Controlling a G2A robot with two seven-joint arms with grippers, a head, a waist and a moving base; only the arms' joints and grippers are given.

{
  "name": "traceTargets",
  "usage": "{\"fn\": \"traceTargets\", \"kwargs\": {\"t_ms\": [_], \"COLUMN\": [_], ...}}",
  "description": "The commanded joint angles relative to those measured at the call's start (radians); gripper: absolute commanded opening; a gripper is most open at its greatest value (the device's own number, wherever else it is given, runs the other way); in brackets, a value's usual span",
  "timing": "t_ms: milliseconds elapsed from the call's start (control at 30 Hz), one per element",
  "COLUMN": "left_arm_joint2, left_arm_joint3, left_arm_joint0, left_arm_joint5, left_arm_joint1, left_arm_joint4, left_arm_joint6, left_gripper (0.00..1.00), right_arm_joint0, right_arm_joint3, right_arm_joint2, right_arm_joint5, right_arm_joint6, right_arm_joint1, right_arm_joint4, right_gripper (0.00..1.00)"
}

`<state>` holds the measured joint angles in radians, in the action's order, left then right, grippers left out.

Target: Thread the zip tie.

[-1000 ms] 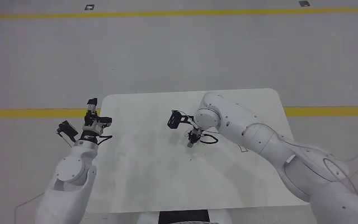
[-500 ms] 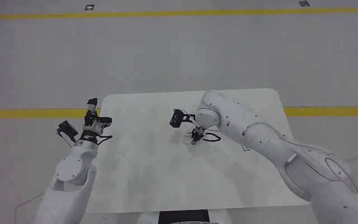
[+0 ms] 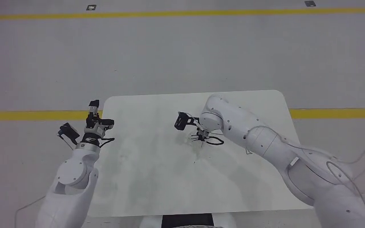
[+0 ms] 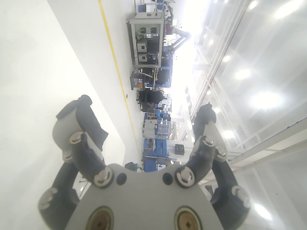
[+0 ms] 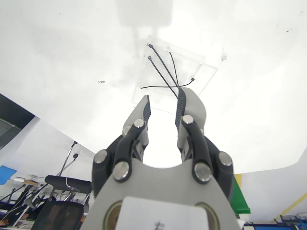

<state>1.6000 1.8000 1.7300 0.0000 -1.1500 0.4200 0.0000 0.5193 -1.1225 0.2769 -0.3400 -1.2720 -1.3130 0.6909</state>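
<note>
The work stands, as I judge it, at the very first step: to pick up one tie, and no threading is begun yet. The right hand (image 5: 163,93) hangs over the white counter (image 5: 72,48) with its two fingers spread, and nothing is between them. Just ahead of its fingertips lie the zip ties (image 5: 170,86), a few thin black ones, flat on a clear tray (image 5: 189,65) and crossing one over another. The place where they cross is right at the tip of one finger; whether this finger touches them I cannot tell. Two of their small square heads point away from the hand, toward the far side of the tray. The left hand (image 4: 144,102) is also spread and holds nothing; it stays well apart from the ties, at the counter's edge, and before its fingers is only the room beyond the counter. For the next move the right hand probably needs to come down and place itself so that one single strand, not the crossing, lies between the two fingers, and then press together on it. This may be delicate, because the ties are thin, lie flat on a smooth surface and overlap, so two can easily be taken together. After that the left hand would have to come near and hold the head or the tail.
</note>
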Motion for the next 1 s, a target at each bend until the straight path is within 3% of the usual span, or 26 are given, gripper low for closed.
{"fn": "traceTargets", "kwargs": {"t_ms": [0, 167, 367, 967], "left_arm_joint2": [0.000, 0.000, 0.000, 0.000], "left_arm_joint3": [0.000, 0.000, 0.000, 0.000], "left_arm_joint0": [0.000, 0.000, 0.000, 0.000], "left_arm_joint5": [0.000, 0.000, 0.000, 0.000], "left_arm_joint1": [0.000, 0.000, 0.000, 0.000], "left_arm_joint4": [0.000, 0.000, 0.000, 0.000], "left_arm_joint6": [0.000, 0.000, 0.000, 0.000], "left_gripper": [1.00, 1.00, 1.00, 1.00], "right_arm_joint0": [0.004, 0.015, 0.026, 0.018], "right_arm_joint3": [0.009, 0.040, 0.100, 0.296], "right_arm_joint2": [0.001, -0.001, -0.009, -0.042], "right_arm_joint5": [0.000, 0.000, 0.000, 0.000], "right_arm_joint6": [0.009, 0.042, 0.103, 0.164], "right_arm_joint1": [-0.003, -0.016, -0.041, -0.152], "right_arm_joint4": [0.008, 0.031, 0.066, 0.132], "right_gripper": [0.16, 0.21, 0.15, 0.15]}}
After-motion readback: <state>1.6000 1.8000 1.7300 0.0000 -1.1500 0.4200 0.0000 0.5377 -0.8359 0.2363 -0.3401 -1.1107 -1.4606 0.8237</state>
